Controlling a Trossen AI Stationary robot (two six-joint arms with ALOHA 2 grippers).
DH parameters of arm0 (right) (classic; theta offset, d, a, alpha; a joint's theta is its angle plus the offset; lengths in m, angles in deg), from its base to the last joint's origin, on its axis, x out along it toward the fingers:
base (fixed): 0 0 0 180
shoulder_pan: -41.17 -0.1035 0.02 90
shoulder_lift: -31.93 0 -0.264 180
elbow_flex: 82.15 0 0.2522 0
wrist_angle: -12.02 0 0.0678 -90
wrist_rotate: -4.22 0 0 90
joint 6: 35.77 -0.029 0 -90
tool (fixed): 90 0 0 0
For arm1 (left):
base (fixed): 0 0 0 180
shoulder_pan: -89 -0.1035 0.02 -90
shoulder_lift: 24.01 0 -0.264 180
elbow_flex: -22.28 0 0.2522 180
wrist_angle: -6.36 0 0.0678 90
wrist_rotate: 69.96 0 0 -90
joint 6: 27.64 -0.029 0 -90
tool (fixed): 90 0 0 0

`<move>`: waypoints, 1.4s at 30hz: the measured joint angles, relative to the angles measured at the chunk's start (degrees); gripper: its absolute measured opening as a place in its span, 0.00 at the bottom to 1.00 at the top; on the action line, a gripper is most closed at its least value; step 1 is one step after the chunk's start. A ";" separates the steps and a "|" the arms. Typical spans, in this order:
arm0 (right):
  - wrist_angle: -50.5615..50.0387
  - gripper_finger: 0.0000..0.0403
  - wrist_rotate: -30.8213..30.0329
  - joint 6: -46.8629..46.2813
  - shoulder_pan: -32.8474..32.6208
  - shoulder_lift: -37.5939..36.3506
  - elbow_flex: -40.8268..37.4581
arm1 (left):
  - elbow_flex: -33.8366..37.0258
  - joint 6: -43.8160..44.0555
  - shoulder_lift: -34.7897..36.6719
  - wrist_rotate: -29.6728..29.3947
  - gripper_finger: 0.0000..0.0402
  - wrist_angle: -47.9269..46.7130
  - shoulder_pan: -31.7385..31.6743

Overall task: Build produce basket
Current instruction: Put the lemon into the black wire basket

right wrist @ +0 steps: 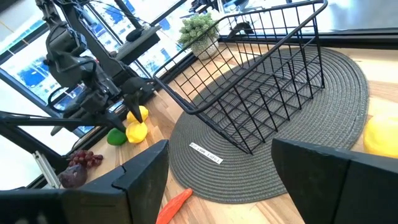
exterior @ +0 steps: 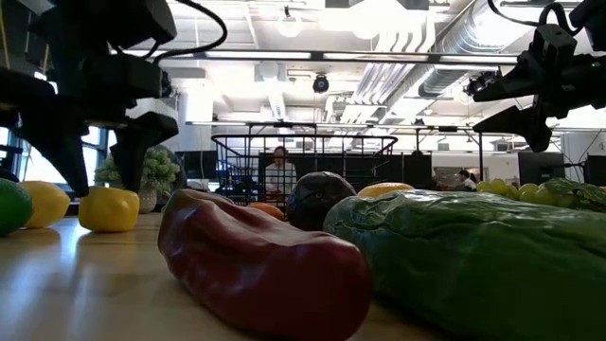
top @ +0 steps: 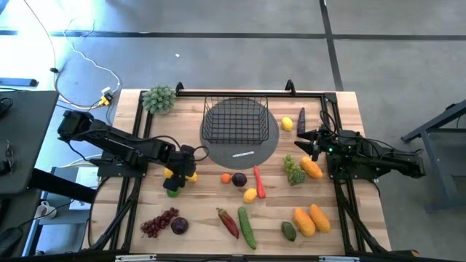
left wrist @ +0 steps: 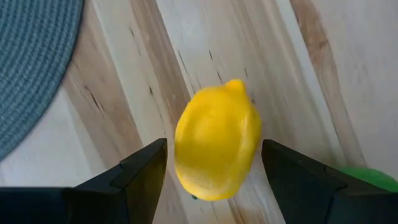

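The black wire basket [top: 234, 120] stands on a grey round mat [top: 271, 142] at the table's far middle. Produce lies scattered over the wooden table. My left gripper [left wrist: 213, 149] points steeply down, open, with one finger on each side of a yellow lemon [left wrist: 217, 140]; I see narrow gaps between the fingers and the lemon, which rests on the table. In the high view that gripper [top: 182, 172] is left of the mat, with a second lemon [exterior: 43, 204] and a green fruit [top: 172, 192] beside it. My right gripper [top: 307, 142] hovers open at the mat's right edge and holds nothing.
A pale green leafy bunch [top: 159, 98] stands at the far left. Near the front lie purple grapes [top: 159, 222], a red chilli [top: 228, 222], a cucumber [top: 247, 227], an avocado [top: 289, 231] and orange mangoes [top: 312, 218]. Green grapes [top: 293, 171] lie below my right gripper.
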 joint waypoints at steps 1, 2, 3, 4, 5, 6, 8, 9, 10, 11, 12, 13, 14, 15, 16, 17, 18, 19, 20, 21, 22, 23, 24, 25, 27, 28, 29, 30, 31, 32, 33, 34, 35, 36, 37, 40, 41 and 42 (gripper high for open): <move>-0.01 0.65 0.02 0.00 -0.01 0.00 0.02 | 0.00 0.00 -0.41 0.01 0.62 0.15 0.00; 0.00 0.65 0.01 0.00 0.01 0.00 0.00 | 0.00 0.00 -0.69 0.03 0.62 0.07 0.00; 0.00 0.65 0.00 0.00 0.01 -0.02 0.00 | 0.00 0.02 -0.92 0.04 0.62 0.02 0.00; -0.02 0.65 0.02 0.00 -0.01 0.00 0.00 | 0.00 0.02 -1.32 0.06 0.62 0.27 0.00; -0.02 0.65 0.00 0.00 -0.01 0.00 0.01 | 0.00 0.00 -1.80 0.08 0.62 0.22 0.00; -0.02 0.65 0.01 0.00 0.01 0.00 0.01 | 0.00 0.02 -2.27 0.12 0.62 0.04 0.00; -0.02 0.65 0.01 0.00 0.00 0.00 0.01 | 0.00 0.02 -3.17 0.16 0.62 0.23 0.00; -0.02 0.65 0.00 0.00 -0.01 -0.01 0.00 | 0.00 0.02 -3.57 0.18 0.62 0.22 0.00; -0.02 0.65 0.00 0.00 0.01 0.00 0.02 | 0.00 0.05 -3.90 0.16 0.62 0.20 0.00; -0.02 0.65 0.00 0.00 0.01 0.00 0.02 | 0.00 0.06 -4.22 0.16 0.62 0.22 0.00; -0.02 0.65 0.01 0.00 0.00 0.00 0.00 | 0.00 0.02 -4.59 0.16 0.62 0.28 0.00; -0.02 0.65 0.02 0.00 -0.01 0.00 0.00 | 0.00 0.02 -4.87 0.13 0.62 0.23 0.00; -0.02 0.65 0.02 0.00 -0.01 0.00 0.00 | 0.00 0.04 -5.02 0.10 0.62 0.19 0.00; -0.02 0.65 0.01 0.00 -0.01 0.00 0.00 | 0.00 0.02 -5.09 0.08 0.62 0.24 0.00; -0.02 0.65 0.00 0.00 0.00 0.00 0.02 | 0.00 0.02 -5.20 -0.01 0.62 0.28 0.00; -0.02 0.65 0.02 0.00 0.00 -0.01 0.01 | 0.00 0.02 -5.30 -0.01 0.62 0.28 0.00; -0.03 0.65 0.01 0.00 -0.01 0.00 0.01 | 0.00 0.02 -5.35 -0.01 0.61 0.27 0.00; -0.04 0.65 0.00 0.00 -0.01 0.00 0.00 | 0.00 0.01 -5.36 -0.02 0.60 0.29 0.00; -0.02 0.65 0.02 0.00 -0.01 0.00 0.02 | 0.00 0.02 -5.36 -0.03 0.59 0.30 0.00; -0.02 0.65 0.01 0.00 -0.01 0.00 0.02 | 0.00 0.00 -5.36 -0.03 0.57 0.30 0.00; -0.04 0.65 0.01 0.00 0.00 0.00 0.01 | 0.00 0.02 -5.36 -0.03 0.55 0.31 0.00; -0.03 0.65 0.01 0.00 -0.01 -0.01 0.00 | 0.00 0.00 -5.36 -0.01 0.53 0.33 0.00; -0.02 0.65 0.01 0.00 -0.01 0.00 0.00 | 0.00 0.00 -5.36 -0.03 0.50 0.30 0.00; -0.04 0.65 0.02 0.00 0.01 -0.02 0.00 | 0.00 0.00 -5.36 -0.01 0.47 0.32 0.00; -0.04 0.65 0.01 0.00 0.00 0.00 0.00 | 0.00 0.00 -5.36 -0.01 0.41 0.33 0.00; -0.04 0.65 0.02 0.00 -0.01 -0.01 0.01 | 0.00 0.00 -5.36 -0.01 0.38 0.31 0.00; -0.04 0.65 0.01 0.00 0.00 0.00 0.00 | 0.00 0.00 -5.33 -0.01 0.35 0.29 0.00; -0.04 0.65 0.01 0.00 0.00 -0.02 0.00 | 0.00 0.00 -5.33 -0.01 0.33 0.22 0.00; -0.04 0.65 0.00 0.00 -0.01 0.00 0.01 | 0.00 0.00 -5.33 -0.01 0.31 0.12 -0.02; -0.04 0.65 0.00 0.00 0.00 0.00 0.00 | -0.02 0.00 -5.31 -0.01 0.29 0.05 -0.09; -0.04 0.65 0.00 0.00 -0.01 -0.01 0.00 | -0.02 0.00 -5.31 0.01 0.28 0.00 -0.09; -0.04 0.65 0.02 0.00 0.00 0.00 0.01 | -0.02 0.00 -5.31 0.01 0.28 -0.05 -0.09; -0.04 0.65 0.01 0.00 -0.01 0.00 0.00 | -0.02 0.00 -5.29 0.01 0.28 -0.11 -0.09; -0.03 0.65 0.02 0.00 0.01 0.00 0.01 | -0.04 0.00 -5.29 0.01 0.28 -0.15 -0.09; -0.04 0.65 0.02 0.00 0.01 -0.02 0.00 | -0.17 0.00 -5.29 0.00 0.28 -0.39 -0.09; -0.04 0.65 0.02 0.00 -0.01 0.00 0.00 | -1.52 -0.88 -5.31 -0.02 0.29 -2.23 -0.09; -0.04 0.65 0.00 0.00 -0.01 -0.02 0.00 | -2.21 -1.65 -5.31 -0.07 0.29 -2.38 -0.09; -0.04 0.65 0.01 0.00 0.00 0.00 0.00 | -2.93 -2.34 -5.31 -0.09 0.28 -2.68 -0.16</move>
